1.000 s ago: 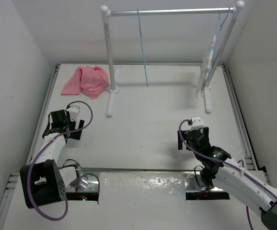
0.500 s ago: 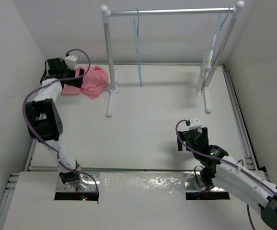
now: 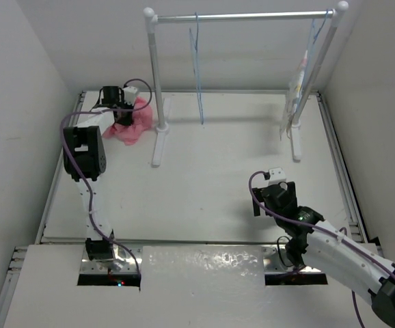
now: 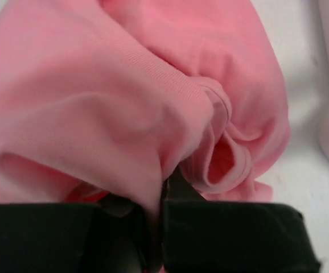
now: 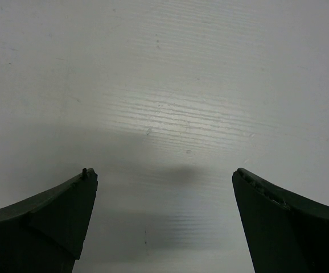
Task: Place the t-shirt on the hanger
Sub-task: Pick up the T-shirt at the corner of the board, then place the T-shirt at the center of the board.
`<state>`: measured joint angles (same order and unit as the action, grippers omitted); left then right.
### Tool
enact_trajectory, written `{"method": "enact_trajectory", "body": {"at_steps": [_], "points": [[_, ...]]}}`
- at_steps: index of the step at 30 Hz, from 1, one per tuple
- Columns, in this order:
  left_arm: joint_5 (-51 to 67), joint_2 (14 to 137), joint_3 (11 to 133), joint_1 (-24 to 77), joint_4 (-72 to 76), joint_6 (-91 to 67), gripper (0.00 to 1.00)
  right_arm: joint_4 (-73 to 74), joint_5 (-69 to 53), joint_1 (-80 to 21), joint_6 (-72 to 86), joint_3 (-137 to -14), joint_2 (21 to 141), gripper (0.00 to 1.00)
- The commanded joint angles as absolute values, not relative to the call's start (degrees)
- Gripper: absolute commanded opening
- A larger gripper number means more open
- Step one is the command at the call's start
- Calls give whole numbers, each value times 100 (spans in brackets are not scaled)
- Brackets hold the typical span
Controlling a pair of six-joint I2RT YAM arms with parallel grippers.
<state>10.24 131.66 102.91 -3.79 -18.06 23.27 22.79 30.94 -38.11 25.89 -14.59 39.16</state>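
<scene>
White walls (image 3: 33, 61) close in the table (image 3: 211, 178) on the left, back and right, and metal strips (image 3: 62, 160) are seen along its side edges. Wide bare room is left between the arm bases and the white clothes rail (image 3: 158, 75) at the back. From the rail's bar the thin blue hanger (image 3: 197, 68) is hung near the left post. A second hanger (image 3: 297, 89) with a whitish sheet is hung by the right post. The pink t-shirt (image 3: 134, 126) is bunched on the table in the back left corner, just left of the rail's left foot. The left claw (image 3: 117, 106) is pressed into it, and in the wrist view a fold of cloth is seen pinched between the closed black fingers (image 4: 227, 233). The right claw (image 5: 163, 176) is held spread wide over bare table, with nothing gripped.
</scene>
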Motion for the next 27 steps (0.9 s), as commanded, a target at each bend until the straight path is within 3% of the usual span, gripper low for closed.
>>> {"method": "enact_trajectory", "body": {"at_steps": [1,5,9,15,22,25,26,27], "points": [[1264,11789,9670,-492,-1994,2495,0,2127,3129,-3841,2523,-1600,3841,99],[2063,9830,8581,-483,-2984,3434,0,2109,2867,-3841,2374,-1626,3657,99],[3092,7801,8367,-422,-4304,4987,0,2048,2226,-3850,2154,-1731,3341,99],[3375,7154,8902,676,-6212,5458,0,2109,1740,-3850,1969,-2056,3225,99],[4385,7163,8703,729,-6987,6450,0,2180,1863,-3841,1899,-2250,3401,99],[4290,7172,7878,729,-6193,6522,20,2127,1855,-3850,1881,-2215,3454,99],[4150,7172,7649,729,-5796,6060,37,2110,1802,-3841,1872,-2224,3506,99],[3748,7233,7238,729,-5427,5812,39,2048,1741,-3841,1855,-2215,3542,99]]}}
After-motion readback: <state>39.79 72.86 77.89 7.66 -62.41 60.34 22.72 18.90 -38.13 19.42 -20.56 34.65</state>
